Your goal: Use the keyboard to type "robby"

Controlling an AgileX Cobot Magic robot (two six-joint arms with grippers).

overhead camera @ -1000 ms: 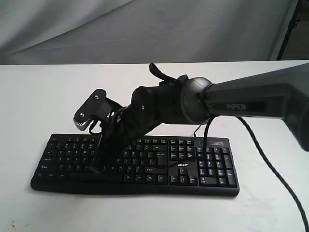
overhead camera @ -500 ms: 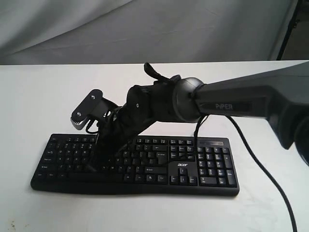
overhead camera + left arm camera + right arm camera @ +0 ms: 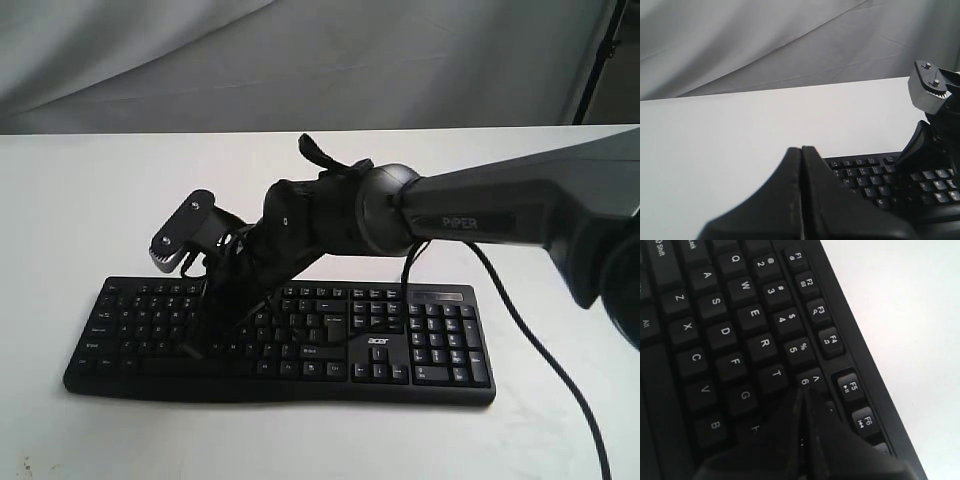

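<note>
Hidden: the right arm (image 3: 480, 215) covers the keyboard's (image 3: 420, 345) middle keys, and key contact is unclear.
Right claw (image 3: 803, 394): fingers pressed together, tip seemingly just past the T key (image 3: 776, 374) and the 6 key (image 3: 805, 381).
Left claw (image 3: 801, 150): closed on nothing, with the keyboard beyond it.
Keyboard: out on the counter, clear of its edges.

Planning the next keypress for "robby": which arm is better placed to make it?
Right. The right gripper, shut, is over the keyboard at its letter rows, tip beside T and 6. The left gripper, also shut, sits off the keyboard, over no key.
</note>
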